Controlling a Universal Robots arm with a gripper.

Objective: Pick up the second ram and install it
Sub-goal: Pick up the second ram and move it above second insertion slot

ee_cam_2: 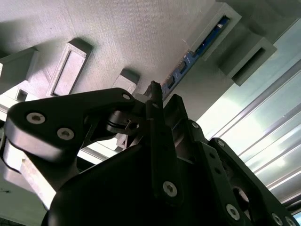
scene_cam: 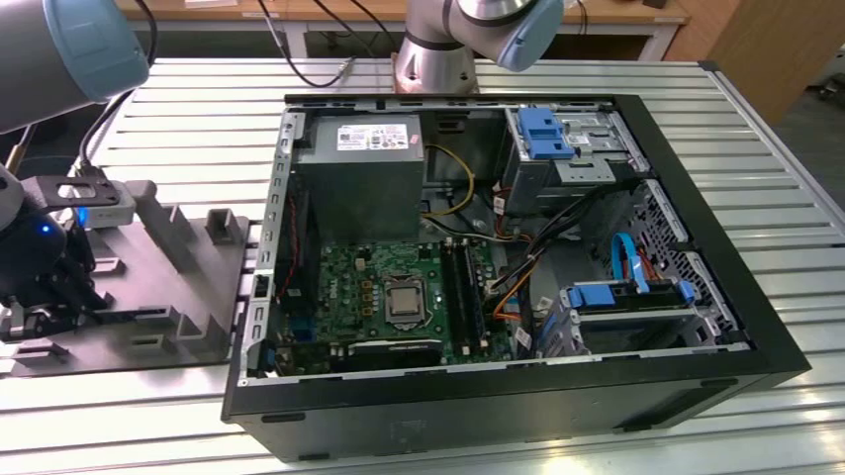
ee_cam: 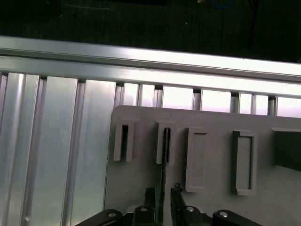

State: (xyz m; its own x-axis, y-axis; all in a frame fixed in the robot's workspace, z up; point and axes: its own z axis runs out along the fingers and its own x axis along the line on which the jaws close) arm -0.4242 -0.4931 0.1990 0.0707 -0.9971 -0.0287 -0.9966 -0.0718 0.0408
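The second ram (ee_cam: pixel 166 146) stands on edge in the grey moulded tray (ee_cam: pixel 211 122), one end held in an upright post. In the second wrist view its board (ee_cam_2: pixel 188 61) shows between two posts. My gripper (ee_cam: pixel 162 195) straddles the stick's near end, with one finger (ee_cam: pixel 149 200) on each side and a narrow gap to the stick on both. From the second wrist view the gripper (ee_cam_2: pixel 155 96) sits close around the stick's edge. In the exterior view, my gripper (scene_cam: pixel 46 297) is low over the tray (scene_cam: pixel 172 287) at the exterior view's left.
The open computer case (scene_cam: pixel 502 396) lies to the exterior view's right of the tray, with the motherboard's long black slots (scene_cam: pixel 462 282) near its middle. Cables, a power supply (scene_cam: pixel 356 178) and blue drive brackets (scene_cam: pixel 541 134) fill the case. The slatted metal table (ee_cam: pixel 56 141) borders the tray.
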